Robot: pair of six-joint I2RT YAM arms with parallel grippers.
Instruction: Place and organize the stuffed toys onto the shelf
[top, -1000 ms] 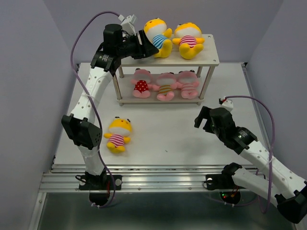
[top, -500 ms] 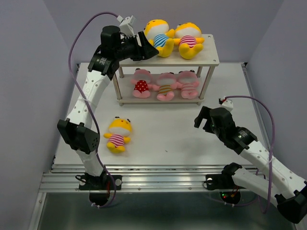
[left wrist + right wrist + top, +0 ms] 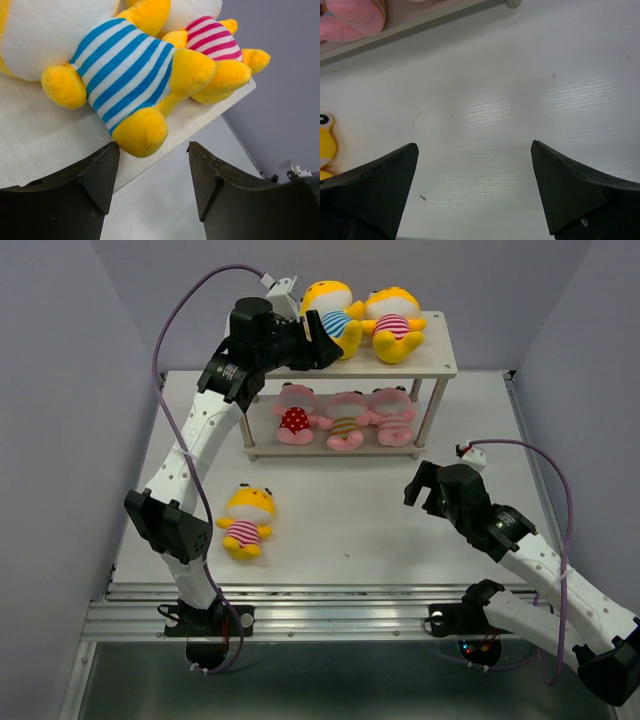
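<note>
The shelf [image 3: 441,366] stands at the back. On its top board lie a yellow toy in a blue-striped shirt [image 3: 334,316] and a yellow toy in a pink-striped shirt [image 3: 396,322], touching side by side. On the lower board lie three pink toys: red-dotted [image 3: 294,419], brown-striped [image 3: 345,424] and pink-striped [image 3: 392,418]. A third yellow toy in a pink-striped shirt [image 3: 246,521] lies on the table at front left. My left gripper [image 3: 328,348] is open and empty at the top board's front edge, just below the blue-striped toy [image 3: 125,70]. My right gripper [image 3: 422,492] is open and empty over the table.
The shelf's front right leg reaches the table near my right gripper. In the right wrist view the lower board [image 3: 395,27] and a pink toy [image 3: 350,20] are at the top, with the yellow table toy [image 3: 324,145] at the left edge. Purple walls close in both sides.
The left gripper has moved right along the top board's front edge and the left arm has swung with it. The blue-striped toy shifted slightly right against its neighbour. The right arm has not moved.
</note>
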